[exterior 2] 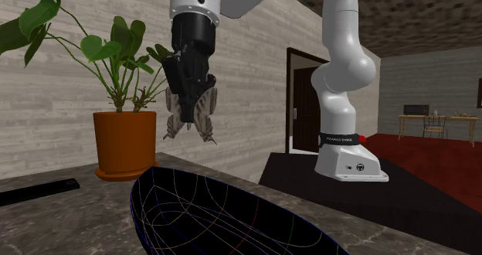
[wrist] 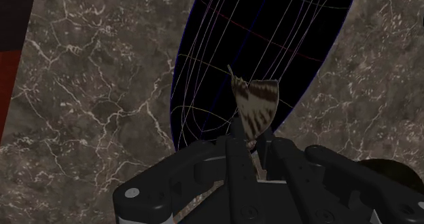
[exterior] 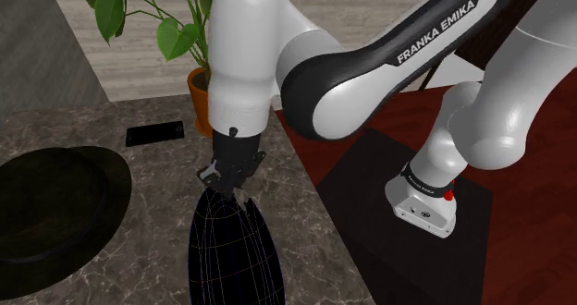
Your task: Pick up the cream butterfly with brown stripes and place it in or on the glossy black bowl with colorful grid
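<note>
Gripper (exterior 2: 190,99) is clamping the cream, brown-striped butterfly (exterior 2: 204,116) and is holding it upper centre in the second exterior view, above the black gridded bowl (exterior 2: 232,215) at the bottom. Best move, I'd judge: lowering over the bowl's middle before releasing.

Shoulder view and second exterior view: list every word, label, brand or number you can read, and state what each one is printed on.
"FRANKA EMIKA": white capitals on the dark side of the arm's link, shoulder view.
Black band above the arm's base, second exterior view: small white lettering, too small to read.
No writing seen on the bowl, butterfly or plant pot.
</note>
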